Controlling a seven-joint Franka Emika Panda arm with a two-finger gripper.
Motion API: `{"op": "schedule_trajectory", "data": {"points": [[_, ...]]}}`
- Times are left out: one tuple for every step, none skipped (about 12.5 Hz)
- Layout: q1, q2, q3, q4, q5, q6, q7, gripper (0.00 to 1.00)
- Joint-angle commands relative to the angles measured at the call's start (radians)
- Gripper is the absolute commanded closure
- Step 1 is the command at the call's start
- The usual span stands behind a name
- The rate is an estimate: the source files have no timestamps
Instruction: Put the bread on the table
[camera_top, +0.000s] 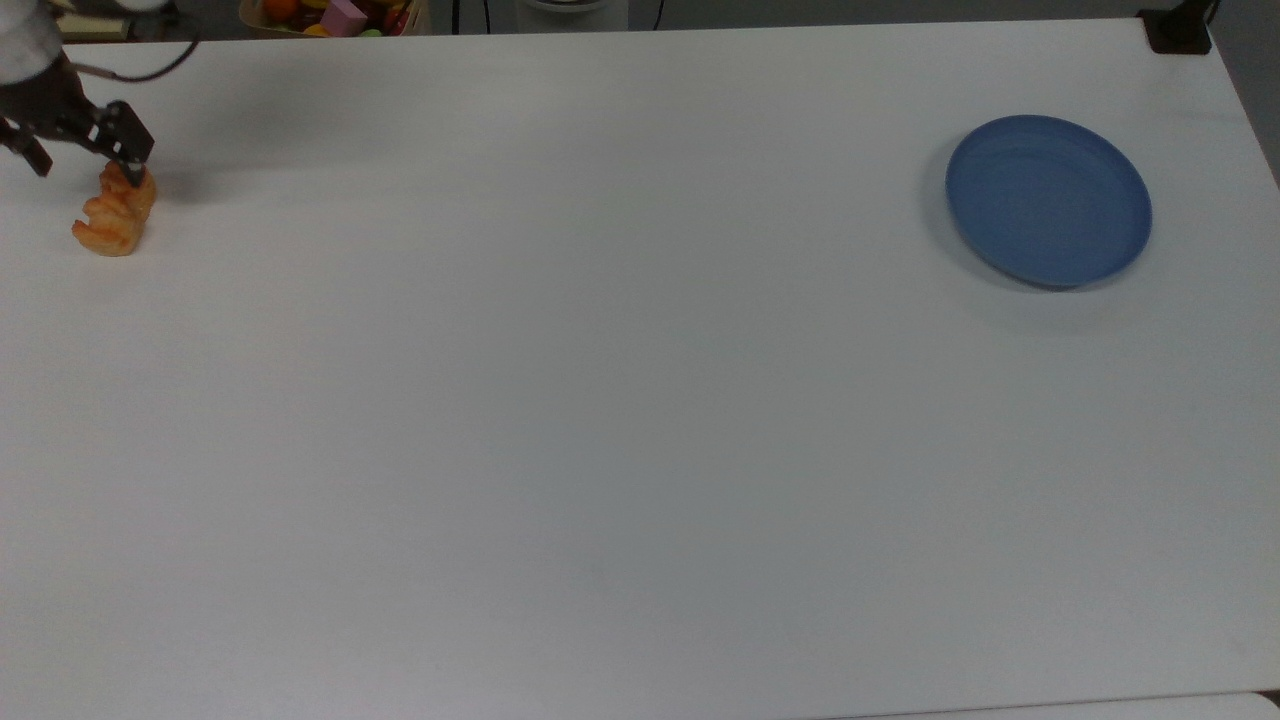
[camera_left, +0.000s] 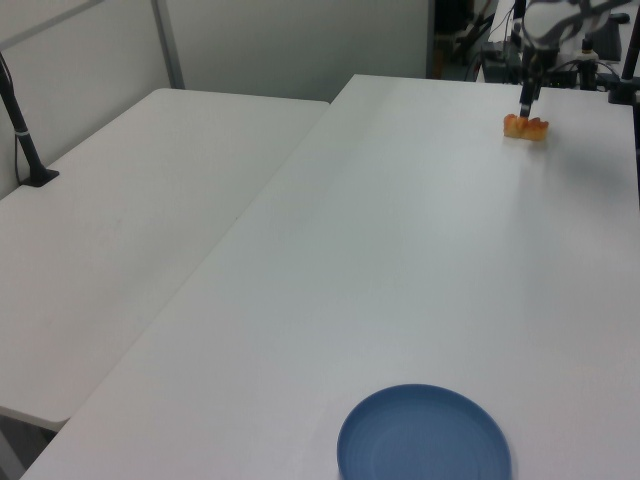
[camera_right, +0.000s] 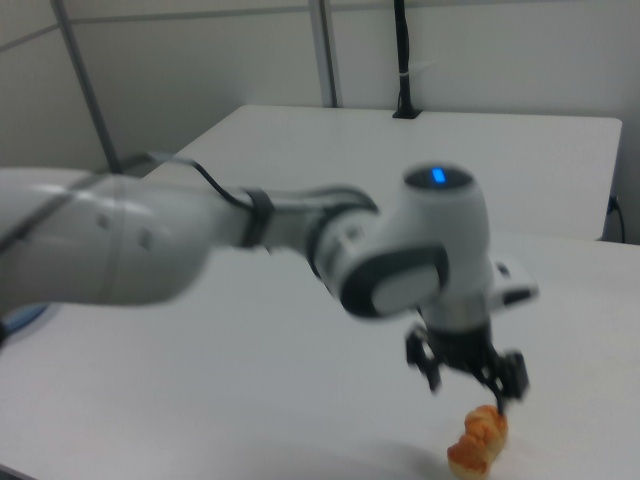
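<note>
On the table (camera_top: 600, 400), at the top view's far left, you see the bread (camera_top: 114, 213) lying free — gripper (camera_top: 82, 160) fingers spread apart just above it.

A wide white desk (camera_top: 600, 400) seen from above. Near the top view's left edge, a small golden-orange bread (camera_top: 116, 214) roll lies on the desk surface. Just above it, a dark robot claw (camera_top: 82, 158) hangs with its two fingers spread apart, one fingertip at the upper end of the bread. A cable curves behind the claw. Far across at the top view's right, well apart from the bread, sits a round blue plate (camera_top: 1048, 200). Colourful toys (camera_top: 335, 14) show beyond the desk's far edge
</note>
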Motion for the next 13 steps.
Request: {"op": "schedule_trajectory", "data": {"points": [[0.091, -0.193, 0.018, -0.007, 0.004, -0.200, 0.206, 0.00], [0.134, -0.241, 0.018, -0.001, 0.006, -0.248, 0.264, 0.00], [0.183, -0.285, 0.019, 0.000, 0.009, -0.297, 0.303, 0.00], [0.231, -0.331, 0.018, 0.000, 0.016, -0.355, 0.343, 0.00], [0.275, -0.367, 0.019, 0.000, 0.016, -0.412, 0.378, 0.00], [0.318, -0.395, 0.019, 0.002, 0.016, -0.452, 0.387, 0.00], [0.355, -0.401, 0.019, 0.012, 0.018, -0.505, 0.391, 0.00], [0.400, -0.406, 0.018, 0.029, 0.016, -0.567, 0.404, 0.00], [0.423, -0.409, 0.018, 0.033, 0.009, -0.593, 0.433, 0.00], [0.443, -0.410, 0.018, 0.033, 0.003, -0.607, 0.469, 0.00], [0.452, -0.412, 0.018, 0.034, 0.001, -0.609, 0.475, 0.00], [0.457, -0.418, 0.019, 0.034, 0.003, -0.609, 0.475, 0.00], [0.457, -0.418, 0.019, 0.034, 0.010, -0.609, 0.478, 0.00]]}}
